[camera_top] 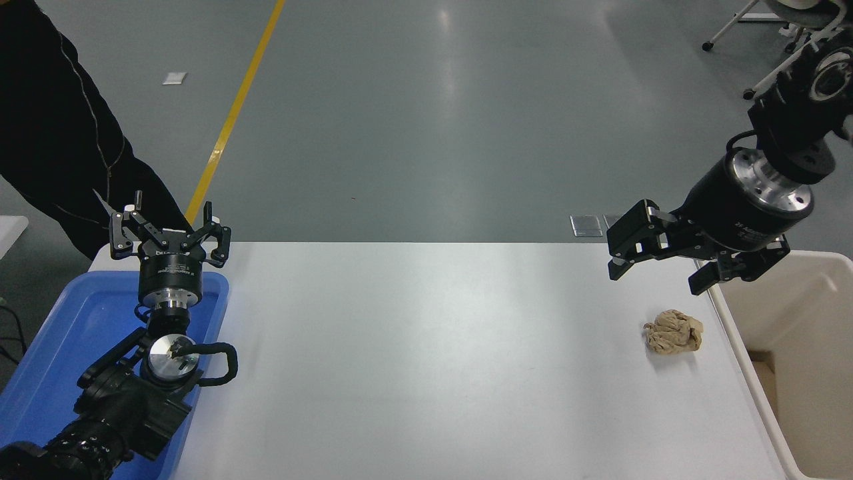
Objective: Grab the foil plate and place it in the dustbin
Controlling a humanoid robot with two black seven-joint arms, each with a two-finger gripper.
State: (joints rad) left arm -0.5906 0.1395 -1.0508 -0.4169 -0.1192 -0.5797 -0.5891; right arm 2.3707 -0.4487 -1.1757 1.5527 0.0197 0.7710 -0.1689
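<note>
Although the task names a foil plate, none shows on the worktop (433, 347), so no bearing from the right pincer (656, 270) can be given; it hangs empty, jaws apart, beside the dustbin (733, 333). Left pincer (170, 230), parked, is spread too.

You had two grippers in view, a left gripper (170, 227) and a right gripper (656, 260), one white table (426, 373), one blue tray (60, 347), one dustbin (800, 320), one crumpled paper ball (673, 332), and one person (60, 133).
</note>
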